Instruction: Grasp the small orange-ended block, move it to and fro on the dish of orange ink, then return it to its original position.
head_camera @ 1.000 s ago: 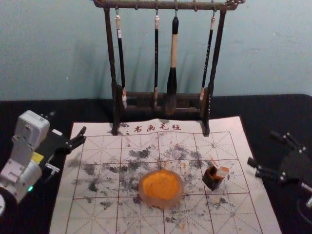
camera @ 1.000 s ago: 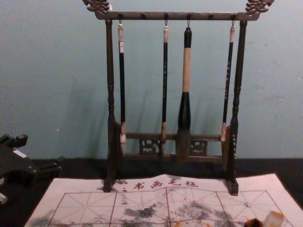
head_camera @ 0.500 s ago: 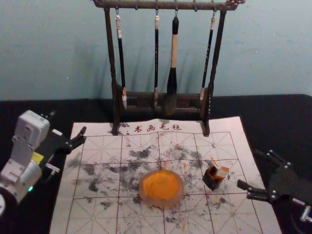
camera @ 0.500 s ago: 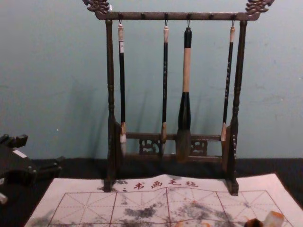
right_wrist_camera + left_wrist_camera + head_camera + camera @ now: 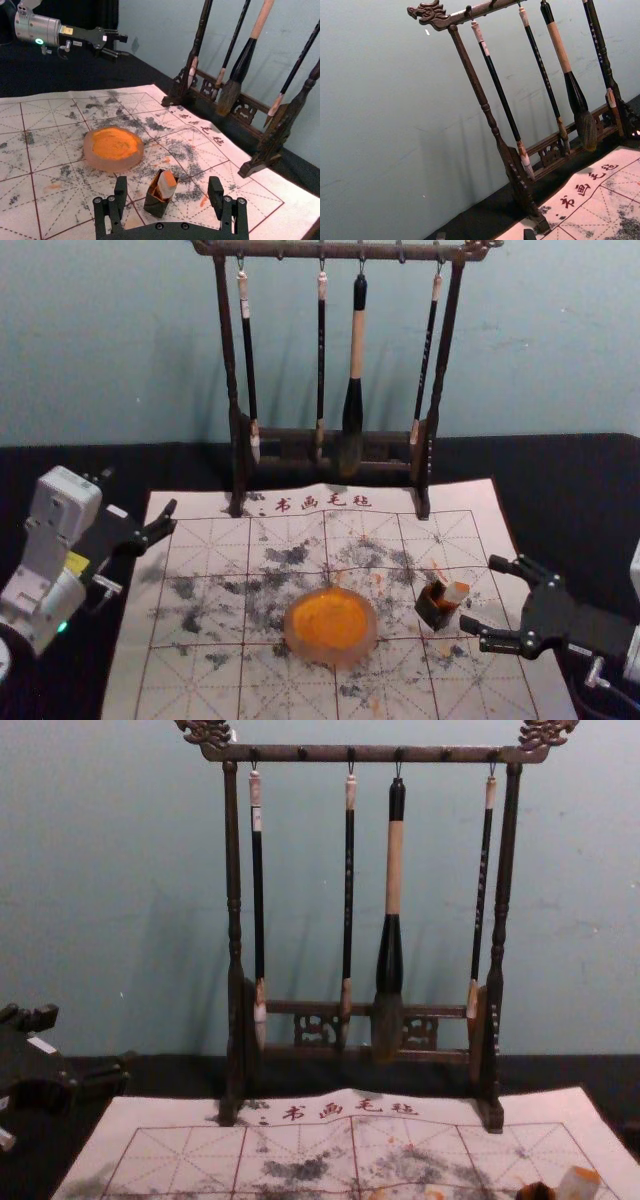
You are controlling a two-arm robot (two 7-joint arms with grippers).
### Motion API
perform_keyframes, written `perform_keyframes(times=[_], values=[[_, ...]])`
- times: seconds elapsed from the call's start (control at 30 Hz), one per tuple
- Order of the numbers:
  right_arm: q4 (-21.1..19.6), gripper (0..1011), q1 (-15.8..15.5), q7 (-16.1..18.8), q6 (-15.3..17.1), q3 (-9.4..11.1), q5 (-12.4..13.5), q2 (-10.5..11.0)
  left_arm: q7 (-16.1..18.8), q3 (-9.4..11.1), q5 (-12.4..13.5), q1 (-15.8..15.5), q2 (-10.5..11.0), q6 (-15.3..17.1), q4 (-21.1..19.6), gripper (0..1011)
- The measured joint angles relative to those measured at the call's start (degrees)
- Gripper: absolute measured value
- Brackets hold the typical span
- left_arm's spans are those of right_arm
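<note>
Finding the small orange-ended block [image 5: 457, 592] standing tilted in a dark, open-topped box [image 5: 434, 613], just to the robot's left of the right hand [image 5: 482, 593], the nearer of the two. Leans, by its long axis, up and towards the robot's right. Looks pale and stubby, orange on the raised end, perhaps slick to grip. To judge by the wide-spread, empty fingers, calls for a leftward reach with the block kept midway, then closing above the box rim. Past the box, farther left, comes the dish [image 5: 369, 644] of orange ink, on the stained mat [image 5: 200, 680]. Beside the mat's left edge, find the left hand [image 5: 92, 1038] parked, parted and empty.
</note>
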Motion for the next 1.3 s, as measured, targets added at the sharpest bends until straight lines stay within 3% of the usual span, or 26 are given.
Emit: perform_keyframes(times=[0.47, 1.3], values=[[4.36, 1003, 3.68, 3.65, 1.45, -0.77, -1.80, -2.28, 0.00, 0.00, 0.00, 0.00, 0.00, 0.00, 0.00, 1001], [10.58, 1003, 8.62, 7.20, 1.26, -2.23, -1.66, -4.67, 0.00, 0.00, 0.00, 0.00, 0.00, 0.00, 0.00, 1001]])
